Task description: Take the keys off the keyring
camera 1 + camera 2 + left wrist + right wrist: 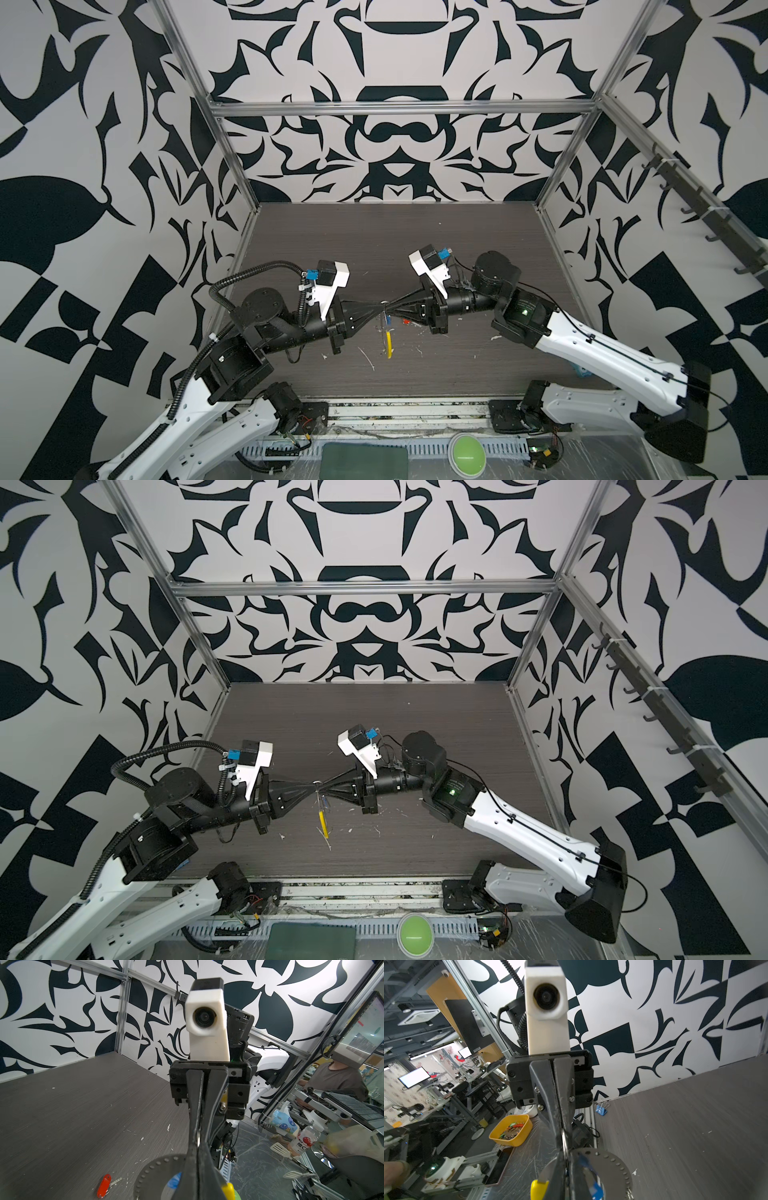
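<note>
Dark wood-grain table (415, 249), white scuffs; your inventory:
- Left gripper (374, 311), right gripper (392, 308): tips meeting, both clenched on keyring (149, 1167).
- Keyring: hangs below your jaws, yellow sleeve (389, 343) on lower part.
- Blue key (388, 320): on ring, just under tips.
- Red key (104, 1186): flat on table under right jaws, off ring.
</note>
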### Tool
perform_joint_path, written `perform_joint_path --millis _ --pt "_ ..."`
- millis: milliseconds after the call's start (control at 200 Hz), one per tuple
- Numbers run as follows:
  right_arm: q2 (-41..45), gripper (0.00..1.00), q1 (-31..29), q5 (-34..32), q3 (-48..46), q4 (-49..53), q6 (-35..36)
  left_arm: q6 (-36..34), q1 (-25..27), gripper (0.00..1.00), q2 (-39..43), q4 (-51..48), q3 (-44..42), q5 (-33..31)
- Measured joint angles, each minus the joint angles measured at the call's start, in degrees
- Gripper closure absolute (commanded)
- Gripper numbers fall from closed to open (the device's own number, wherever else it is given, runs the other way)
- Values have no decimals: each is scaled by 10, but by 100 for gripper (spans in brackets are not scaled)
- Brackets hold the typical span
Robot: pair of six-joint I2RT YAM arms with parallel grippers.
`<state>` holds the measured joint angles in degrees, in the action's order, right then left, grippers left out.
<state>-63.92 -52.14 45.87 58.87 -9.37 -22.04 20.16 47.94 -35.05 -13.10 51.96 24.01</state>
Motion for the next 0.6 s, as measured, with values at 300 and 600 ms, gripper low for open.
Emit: perform_joint_path --millis 300,600 --pt "0 100 0 -12 10 57 24 10 0 45 14 -26 1 -19" --pt "0 100 0 -20 70 185 75 -8 0 58 -8 -111 89 -18"
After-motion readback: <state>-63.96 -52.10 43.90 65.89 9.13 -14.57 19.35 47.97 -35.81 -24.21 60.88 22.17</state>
